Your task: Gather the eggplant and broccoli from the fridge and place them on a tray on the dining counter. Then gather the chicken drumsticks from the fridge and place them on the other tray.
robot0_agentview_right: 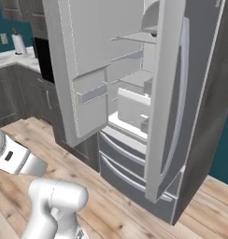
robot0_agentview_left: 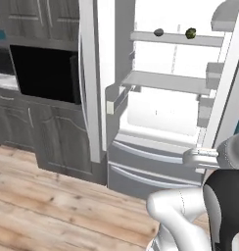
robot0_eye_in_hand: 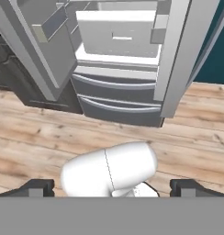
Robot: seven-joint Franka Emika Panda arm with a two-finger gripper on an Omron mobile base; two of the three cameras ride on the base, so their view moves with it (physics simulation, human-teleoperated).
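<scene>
Wood-floored kitchen, fridge point(robot0_agentview_left: 160, 98) doors flung wide; you are at the first step, nothing gathered yet; eggplant point(robot0_agentview_left: 158, 32) and broccoli point(robot0_agentview_left: 190, 33) sit apart on the top shelf point(robot0_agentview_left: 175, 38); your gripper point(robot0_eye_in_hand: 112, 189), jaws spread wide and empty, hangs low on a folded arm; next, raise and reach for that shelf.
</scene>
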